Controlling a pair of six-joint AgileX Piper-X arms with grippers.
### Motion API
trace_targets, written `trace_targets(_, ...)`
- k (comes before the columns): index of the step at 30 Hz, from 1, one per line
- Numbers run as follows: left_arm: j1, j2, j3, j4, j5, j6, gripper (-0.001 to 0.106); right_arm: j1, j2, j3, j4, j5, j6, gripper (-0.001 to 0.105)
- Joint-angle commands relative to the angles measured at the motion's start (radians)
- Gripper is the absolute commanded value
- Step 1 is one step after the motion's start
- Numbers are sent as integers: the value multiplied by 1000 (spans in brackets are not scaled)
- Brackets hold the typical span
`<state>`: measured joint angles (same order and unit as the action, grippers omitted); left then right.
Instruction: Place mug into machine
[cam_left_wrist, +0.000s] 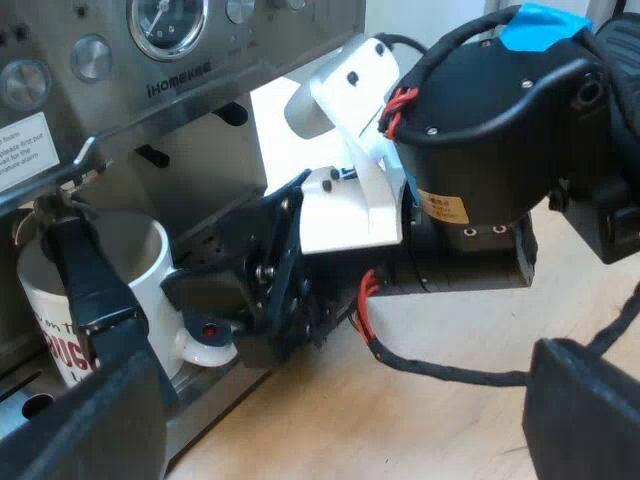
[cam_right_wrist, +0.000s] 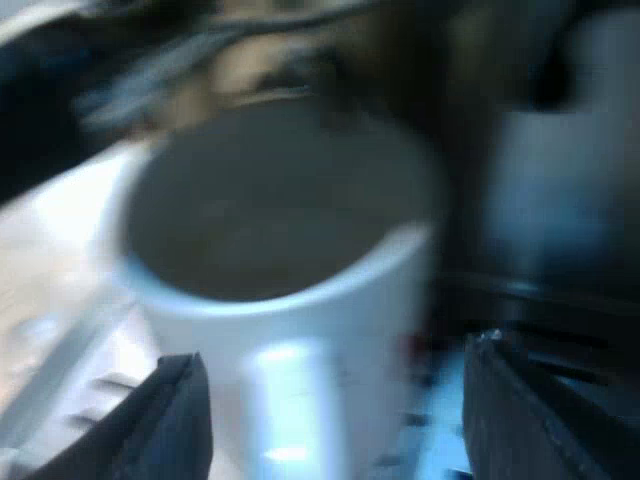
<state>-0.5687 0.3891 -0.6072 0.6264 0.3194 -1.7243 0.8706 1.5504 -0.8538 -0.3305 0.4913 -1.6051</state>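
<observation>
So the mug (cam_left_wrist: 115, 270) is standing upright on the drip tray (cam_left_wrist: 215, 395) at the front of the espresso machine (cam_left_wrist: 250, 60), tucked in under the panel with the pressure gauge (cam_left_wrist: 168, 20). It's white with red lettering on the side and looks empty inside. Its handle (cam_left_wrist: 205, 345) points out away from the machine toward the table (cam_left_wrist: 450, 430).

The right gripper (cam_left_wrist: 260, 300) is right at that handle. From its own camera the mug (cam_right_wrist: 290, 290) is really close, with the handle (cam_right_wrist: 290, 400) facing the camera. The right gripper (cam_right_wrist: 350, 380) is spread wide, and its two black fingers (cam_right_wrist: 185, 420) sit either side of the handle and the lower wall, not pinching anything. One finger looks just beside the mug wall, but I can't tell if it's actually touching.

The left gripper (cam_left_wrist: 320, 330) is spread too. One of its fingers (cam_left_wrist: 90, 290) shows in front of the mug's wall and the other is well apart from it, out over the light wood table. It's got nothing between them
</observation>
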Motion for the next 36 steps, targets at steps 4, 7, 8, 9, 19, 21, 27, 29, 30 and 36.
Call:
trace_targets(4, -4, -2, -8, 0, 0, -4, 79, 0, 15, -7, 12, -43, 14, 56)
trace_targets(7, -4, -2, -8, 0, 0, -2, 79, 0, 33, -7, 4, -85, 10, 56)
trace_targets(8, -4, -2, -8, 0, 0, -2, 79, 0, 37, -7, 0, -89, 10, 56)
trace_targets(9, -4, -2, -8, 0, 0, -2, 79, 0, 56, -7, -24, -93, 10, 56)
trace_targets(19, -4, -2, -8, 0, 0, 1, 79, 0, 142, -7, -197, -70, 0, 56)
trace_targets(21, -4, -2, -8, 0, 0, 1, 79, 0, 151, -7, -216, -50, 0, 56)
trace_targets(27, -4, -2, -8, 0, 0, 1, 79, 0, 186, -7, -303, -38, 0, 56)
trace_targets(29, -4, -2, -8, 0, 0, 1, 79, -4, 197, -7, -323, -32, 0, 56)
trace_targets(30, -4, -2, -8, 0, 0, 1, 79, -4, 199, -7, -324, -27, 0, 56)
trace_targets(36, -4, -2, -8, 0, 0, 1, 79, -20, 207, -7, -349, -2, 0, 56)
